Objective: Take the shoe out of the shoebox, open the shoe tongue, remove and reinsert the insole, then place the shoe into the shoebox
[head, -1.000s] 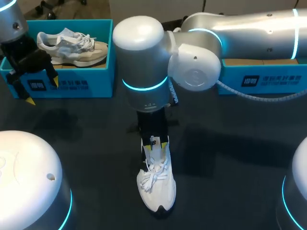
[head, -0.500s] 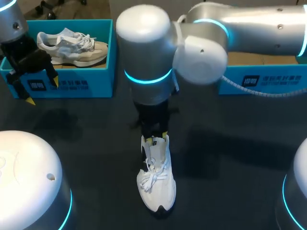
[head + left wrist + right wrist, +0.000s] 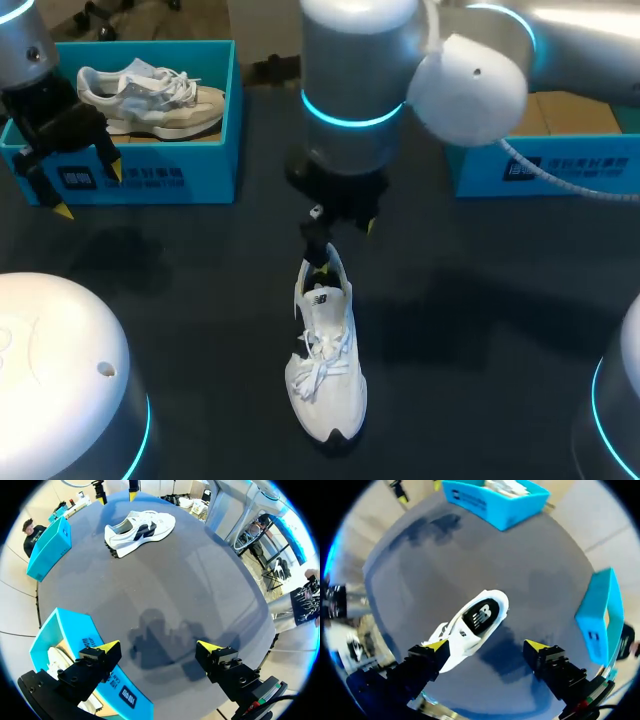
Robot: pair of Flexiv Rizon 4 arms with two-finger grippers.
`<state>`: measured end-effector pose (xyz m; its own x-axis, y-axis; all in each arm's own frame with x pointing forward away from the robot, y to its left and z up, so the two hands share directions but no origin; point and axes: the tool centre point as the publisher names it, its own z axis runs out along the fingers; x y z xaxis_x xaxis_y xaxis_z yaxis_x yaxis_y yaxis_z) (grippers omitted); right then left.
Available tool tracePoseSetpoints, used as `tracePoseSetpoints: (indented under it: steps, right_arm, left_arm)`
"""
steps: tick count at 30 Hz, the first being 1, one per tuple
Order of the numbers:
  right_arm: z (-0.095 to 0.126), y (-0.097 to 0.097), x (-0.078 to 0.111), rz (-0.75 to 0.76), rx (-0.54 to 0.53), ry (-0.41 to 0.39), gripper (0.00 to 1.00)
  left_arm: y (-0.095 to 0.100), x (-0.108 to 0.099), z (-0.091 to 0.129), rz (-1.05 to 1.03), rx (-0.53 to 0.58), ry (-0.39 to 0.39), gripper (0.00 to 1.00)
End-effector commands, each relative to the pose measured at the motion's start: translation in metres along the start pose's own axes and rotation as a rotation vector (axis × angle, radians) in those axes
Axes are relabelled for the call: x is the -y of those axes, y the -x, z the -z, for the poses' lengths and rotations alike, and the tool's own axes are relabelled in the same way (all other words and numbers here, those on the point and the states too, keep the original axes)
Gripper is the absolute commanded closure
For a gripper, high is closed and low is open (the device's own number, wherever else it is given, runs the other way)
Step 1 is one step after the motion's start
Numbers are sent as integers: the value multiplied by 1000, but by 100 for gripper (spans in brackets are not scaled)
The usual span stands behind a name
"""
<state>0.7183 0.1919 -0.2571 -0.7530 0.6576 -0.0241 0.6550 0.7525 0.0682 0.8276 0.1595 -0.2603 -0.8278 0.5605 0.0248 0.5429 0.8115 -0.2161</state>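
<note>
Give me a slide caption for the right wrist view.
Right gripper hangs open just above the white shoe, which sits alone on the dark table.

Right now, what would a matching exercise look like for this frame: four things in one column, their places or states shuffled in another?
1. white shoe
2. beige shoe
3. left gripper
4. right gripper

A. inside the left-hand shoebox
B. open, over the white shoe's heel
C. lying on the table
D. open, before the left-hand shoebox's front wall

Pairs: 1-C, 2-A, 3-D, 4-B
</note>
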Motion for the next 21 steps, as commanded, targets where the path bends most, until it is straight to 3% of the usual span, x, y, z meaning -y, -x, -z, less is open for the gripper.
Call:
tracePoseSetpoints:
  steps: [1, 11, 15, 21]
  right_arm:
    - [-3, 7, -2, 827, -185, 21, 0]
    - [-3, 7, -2, 827, -185, 21, 0]
    - [-15, 8, -21, 808, -122, -53, 0]
    - [-23, 11, -37, 829, -84, -42, 0]
  left_arm:
    - [0, 0, 0, -1, -2, 2, 0]
    - [0, 0, 0, -1, -2, 2, 0]
    - [0, 0, 0, -1, -2, 2, 0]
    - [0, 0, 0, -1, -2, 2, 0]
